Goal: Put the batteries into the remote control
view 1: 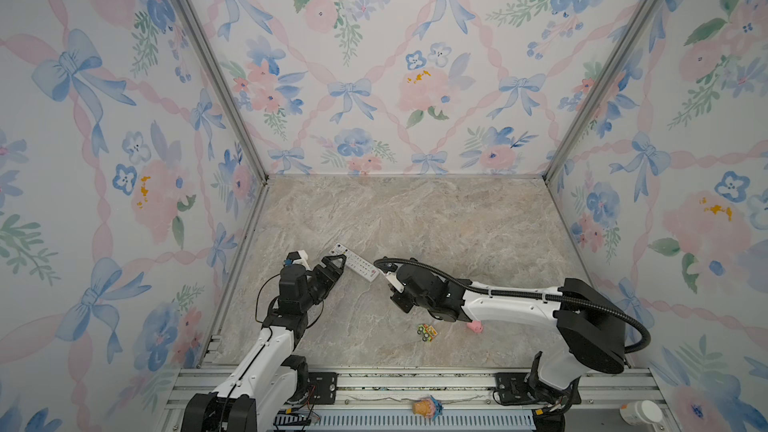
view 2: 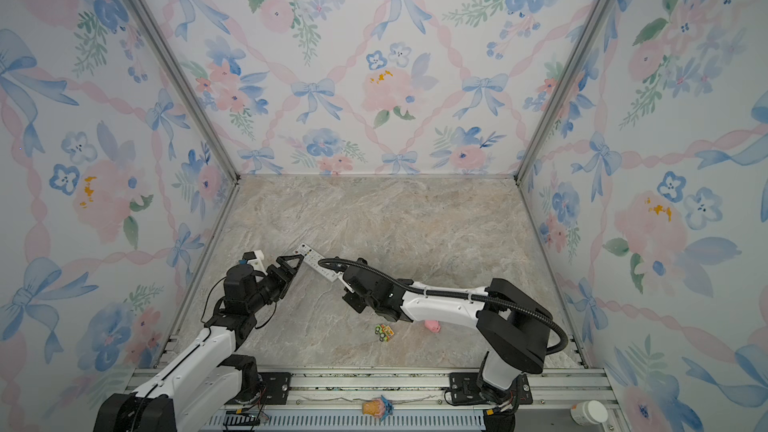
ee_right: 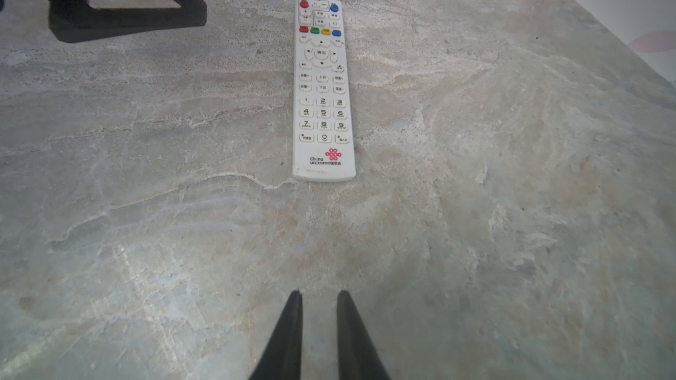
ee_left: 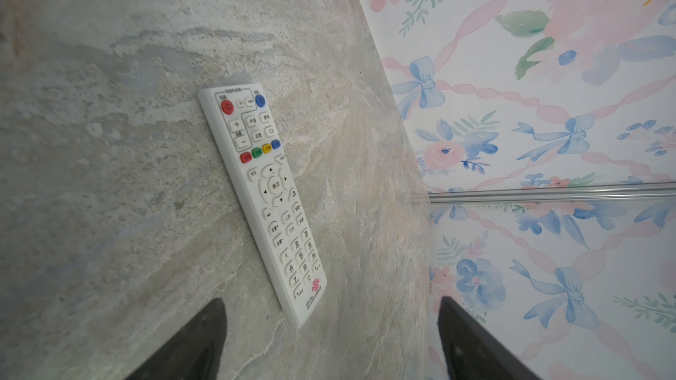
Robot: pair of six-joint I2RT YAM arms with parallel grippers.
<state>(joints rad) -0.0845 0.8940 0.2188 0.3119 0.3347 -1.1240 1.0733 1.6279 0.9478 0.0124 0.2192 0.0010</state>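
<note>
Right wrist view, item one: remote control (ee_right: 323, 89), a long slim white plastic slab with rounded corners. It lies flat and face up on the bench (ee_right: 475, 177), a matte stone-patterned surface veined in grey and beige. Raised white keys run in rows, with a round direction pad, red, green, yellow and blue buttons at the far end, and a red knot logo at the near end.

Item two: right claw (ee_right: 319, 292), two black tapered fingers nearly together with a narrow gap, gripping nothing, clear of the logo end.

Item three: left claw (ee_left: 331, 299), black fingers spread wide and empty, beside the remote.

In both top views the remote lies diagonally, left of the bench's middle.

Sundries: toy car (view 1: 428, 332), pink pig (view 1: 474, 327).
</note>
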